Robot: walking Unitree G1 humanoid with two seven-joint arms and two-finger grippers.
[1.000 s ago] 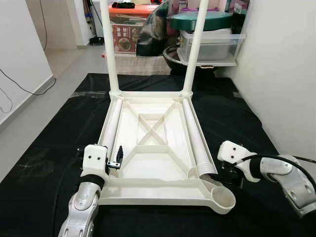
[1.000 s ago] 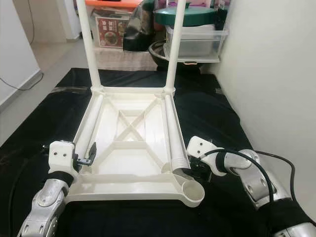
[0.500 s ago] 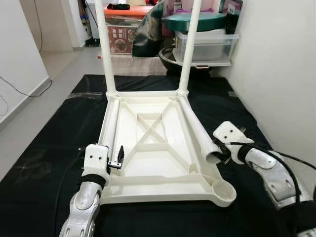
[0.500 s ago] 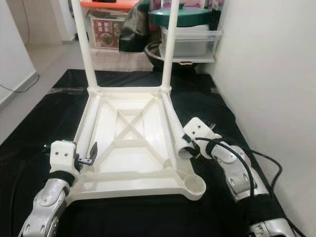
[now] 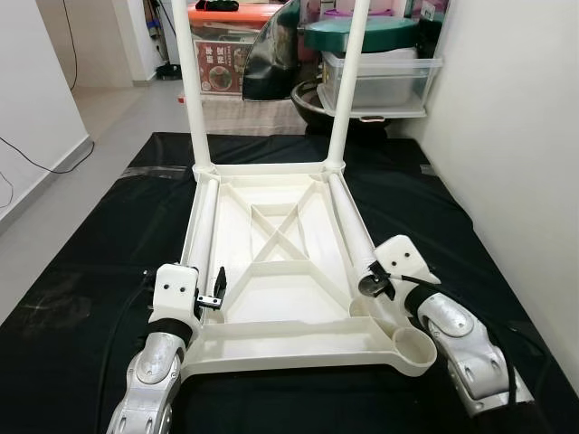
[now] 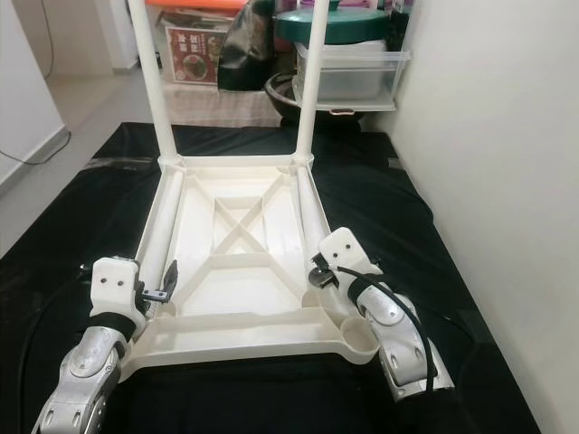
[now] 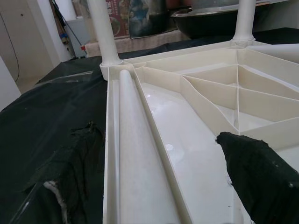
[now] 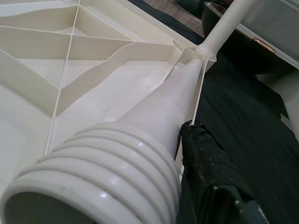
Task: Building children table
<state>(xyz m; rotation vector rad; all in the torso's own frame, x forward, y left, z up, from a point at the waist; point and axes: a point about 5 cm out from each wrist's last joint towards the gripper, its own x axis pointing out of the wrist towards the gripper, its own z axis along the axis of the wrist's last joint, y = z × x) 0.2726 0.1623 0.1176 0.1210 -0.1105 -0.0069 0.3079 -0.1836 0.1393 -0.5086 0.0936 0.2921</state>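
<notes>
lying upside down on a black floor mat [image 5: 81, 262], the white children's table [image 5: 271, 298] shows its ribbed underside with an x-shaped brace in the middle. two legs [image 5: 344, 81] are already standing upright in the far corners, at about 11 and 1 o'clock from the table's centre.

the right tool [image 5: 373, 284] sits at about 4 o'clock from the centre, clenched on the ridged open end of a loose leg [image 5: 348, 221]. that leg is tilted, its near end lifted off the frame and its far end resting by the far right corner. one black finger [image 8: 210, 172] presses against the leg's side in the right wrist view. just beside the near end, at 5 o'clock, is the empty round socket [image 5: 412, 348] of the near right corner.

the left tool [image 5: 215, 291] is at about 8 o'clock, its fingers [image 7: 261, 177] spread apart and holding nothing, straddling the other loose leg [image 7: 135, 158], which lies flat in the channel along the table's left side.

beyond the mat, at 12 o'clock, stand a clear storage bin [image 5: 380, 86] with a green lid and a red box [image 5: 226, 63].
</notes>
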